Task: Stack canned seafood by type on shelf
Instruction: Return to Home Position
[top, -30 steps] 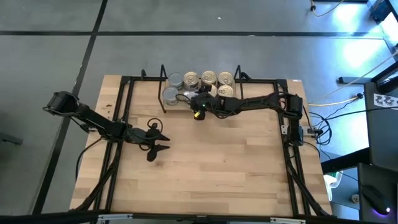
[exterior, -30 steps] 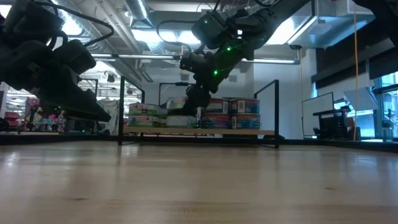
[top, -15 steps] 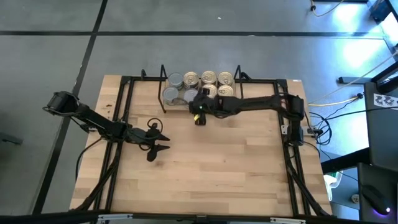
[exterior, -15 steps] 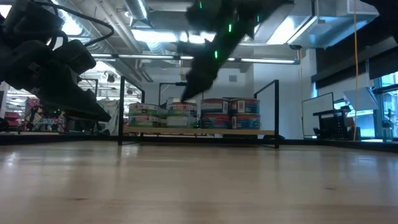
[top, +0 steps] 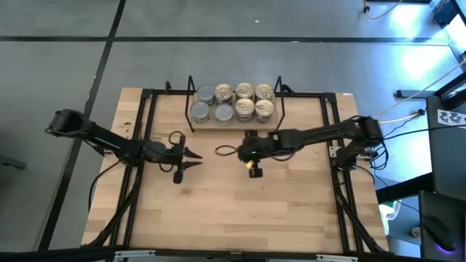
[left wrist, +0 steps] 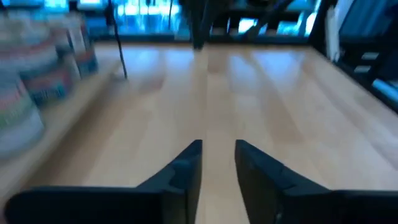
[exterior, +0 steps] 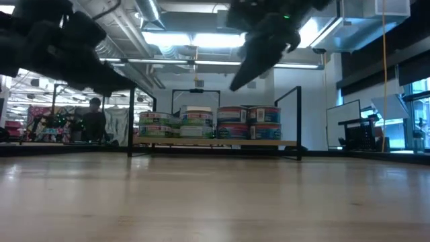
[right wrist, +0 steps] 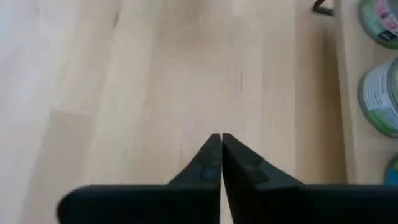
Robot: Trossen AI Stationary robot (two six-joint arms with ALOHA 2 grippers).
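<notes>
The job is looking finished as far as can be seen: every tin of the canned seafood (top: 244,109) in view is sitting on the shelf (exterior: 215,142), and no tin is showing on the open boards of the bench (top: 240,211) or in either gripper. From above, the tins are forming two rows of four, the grey-silver tops gathering toward the shelf's left end and the pale gold pull-tab tops filling the rest. The level view is showing them piled two high, though whether each lower tin matches the one above it is hard to tell from there. What seems left is only for the arms to settle clear of the rack. The left gripper (left wrist: 218,146) is hanging over the left-middle of the bench, its fingers (left wrist: 186,168) parted by a narrow gap and gripping nothing. The right gripper (right wrist: 221,138) is hovering over the bench just in front of the shelf, its fingers (right wrist: 208,162) pressed together at the tips and empty. The shelf is lying with its long axis running left to right along the bench's far edge. Each tin is standing upright, its short axis vertical, its top facing up and its label facing outward. A person (exterior: 94,121) is showing far off in the room behind.
</notes>
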